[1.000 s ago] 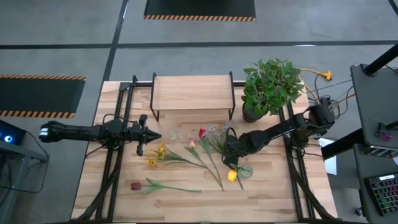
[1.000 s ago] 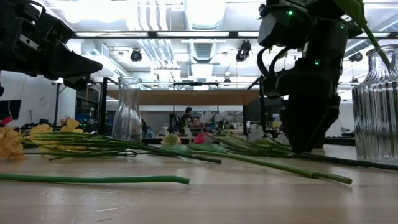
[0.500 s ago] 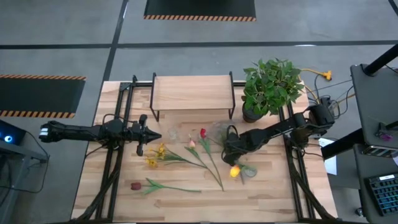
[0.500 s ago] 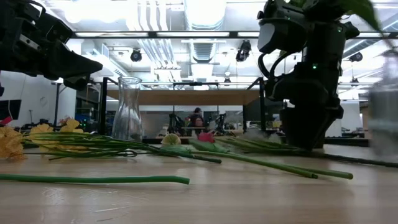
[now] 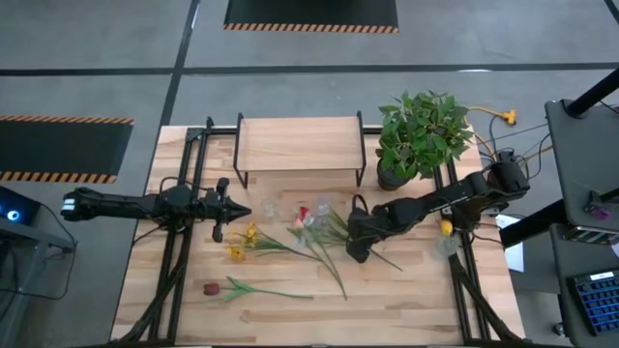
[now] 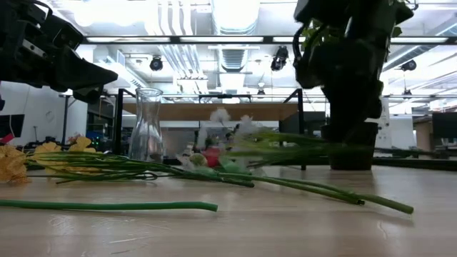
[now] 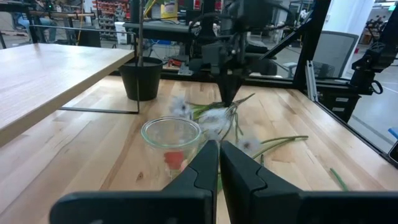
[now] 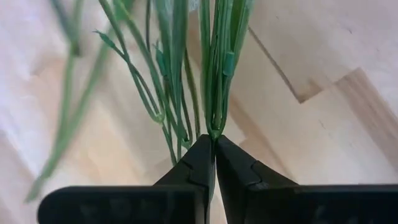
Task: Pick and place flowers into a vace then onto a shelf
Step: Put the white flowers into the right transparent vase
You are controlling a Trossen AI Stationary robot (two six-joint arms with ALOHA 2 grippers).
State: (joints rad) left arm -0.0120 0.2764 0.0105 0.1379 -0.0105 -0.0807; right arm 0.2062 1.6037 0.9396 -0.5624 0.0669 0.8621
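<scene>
My right gripper [image 5: 356, 247] stands mid-table, shut on a white-headed spray of flowers [image 5: 324, 220]. In the low view the spray's green stems [image 6: 285, 143] run about level above the wood, heads [image 6: 223, 120] toward the left. My left gripper [image 5: 242, 211] hovers shut at the table's left, facing a clear glass vase [image 7: 171, 138] that stands upright on its base. Yellow flowers [image 5: 242, 242], a long-stemmed pink one [image 5: 324, 261] and a maroon one [image 5: 211, 288] lie flat on the table. The shelf [image 5: 300, 145] stands on its black legs at the far edge. My right gripper pinches a bundle of thin green stems [image 8: 214, 127] between its two fingertips, at the point where the stems come together. The fingers [image 8: 200, 152] come from above, slanting down. The spray fans out from the hold and hangs raised over the table.
A bushy potted plant [image 5: 421, 135] stands at the far right beside the shelf. A yellow flower head [image 5: 446, 228] and a glassy object [image 5: 445, 244] sit at the table's right edge by my right arm. The near part of the table [image 5: 406, 309] is bare wood.
My right gripper has shut on the spray's stems and risen, raising the white heads off the table. The ribbed glass with the yellow flower, which stood just near of this gripper, has gone toward the table's right edge.
</scene>
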